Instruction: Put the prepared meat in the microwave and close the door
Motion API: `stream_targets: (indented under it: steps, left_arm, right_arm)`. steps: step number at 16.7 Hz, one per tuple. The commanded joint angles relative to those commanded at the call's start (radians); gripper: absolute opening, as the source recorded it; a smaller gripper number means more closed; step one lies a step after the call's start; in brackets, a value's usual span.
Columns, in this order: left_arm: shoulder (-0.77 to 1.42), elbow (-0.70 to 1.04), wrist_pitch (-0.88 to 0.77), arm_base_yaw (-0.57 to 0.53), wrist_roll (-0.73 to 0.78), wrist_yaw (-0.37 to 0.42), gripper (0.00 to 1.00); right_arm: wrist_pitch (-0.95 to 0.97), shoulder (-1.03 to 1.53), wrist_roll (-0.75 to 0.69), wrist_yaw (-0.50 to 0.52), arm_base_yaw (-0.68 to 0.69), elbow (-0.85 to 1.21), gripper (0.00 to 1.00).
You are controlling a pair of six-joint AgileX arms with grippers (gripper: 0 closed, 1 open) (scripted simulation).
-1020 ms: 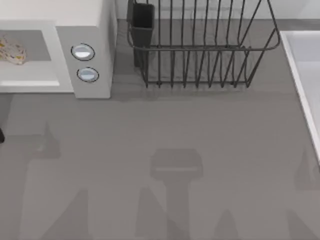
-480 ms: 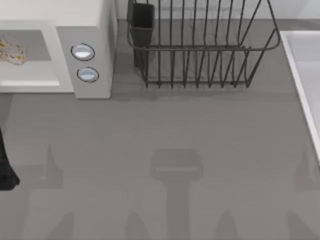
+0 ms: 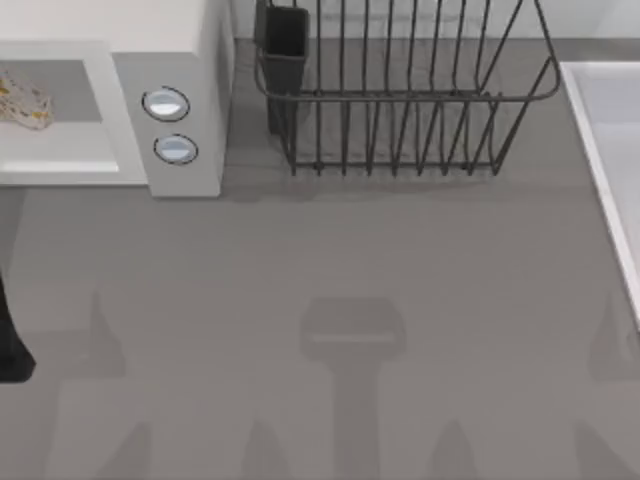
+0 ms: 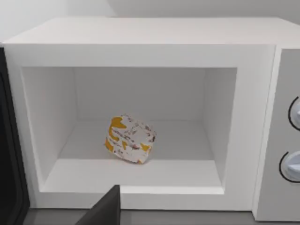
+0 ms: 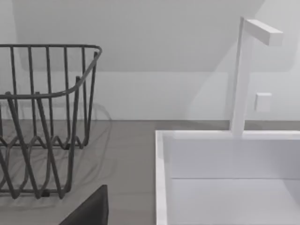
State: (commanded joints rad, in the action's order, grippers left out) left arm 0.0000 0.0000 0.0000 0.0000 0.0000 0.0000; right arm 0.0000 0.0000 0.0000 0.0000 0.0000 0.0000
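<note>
White with orange-yellow patches, the prepared meat [image 4: 129, 138] already lies on the floor of the microwave [image 4: 140, 37] cavity, roughly mid-floor in the left wrist view and near the left edge in the top view, touching neither side wall. What remains, as I judge it, is closing the door [image 4: 10, 154], seen as a dark slab along the left edge of the left wrist view, swung open.

At the lower left of the top view a dark part of the left arm [image 3: 10, 340] sits in front of the oven; whether its jaws are parted or clenched I cannot tell. The same goes for the right gripper [image 5: 91, 208], near the wire rack [image 5: 42, 117] and the white sink [image 5: 161, 154].

The main risk is pushing the door off its swing path. Open tabletop [image 3: 350, 260] ahead of the oven gives ample sweeping room.
</note>
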Motion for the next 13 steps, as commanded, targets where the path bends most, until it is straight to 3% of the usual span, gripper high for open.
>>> stream_targets:
  steps: [10,13]
  left_arm:
    - [0.000,0.000,0.000,0.000,0.000,0.000,0.02]
    - [0.000,0.000,0.000,0.000,0.000,0.000,0.00]
  right_arm:
    - [0.000,0.000,0.000,0.000,0.000,0.000,1.00]
    - [0.000,0.000,0.000,0.000,0.000,0.000,1.00]
